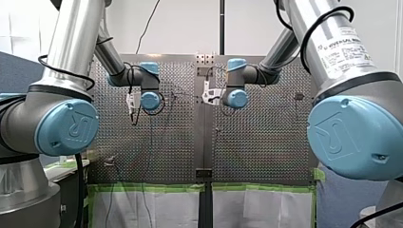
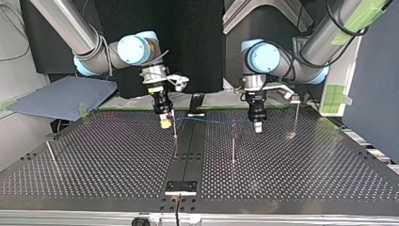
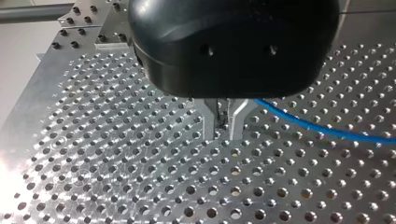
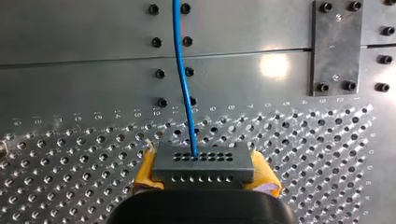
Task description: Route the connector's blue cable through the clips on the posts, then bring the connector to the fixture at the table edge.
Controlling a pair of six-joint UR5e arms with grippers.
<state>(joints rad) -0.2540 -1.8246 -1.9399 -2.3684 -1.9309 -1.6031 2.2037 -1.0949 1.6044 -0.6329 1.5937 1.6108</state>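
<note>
Right gripper (image 4: 203, 171) sits nearest the lens in its wrist view: yellow pads (image 4: 145, 173) clamped on the grey connector (image 4: 203, 161), with the blue cable (image 4: 185, 79) leaving its face and running ahead over the perforated table (image 4: 303, 154). Left gripper (image 3: 223, 134) has its metal fingers (image 3: 210, 122) almost together just above the plate; the cable seems pinched between them, though the contact spot is hidden. Top view shows the cable strung above the table between both grippers, passing near the top of a thin post (image 2: 233, 143).
</note>
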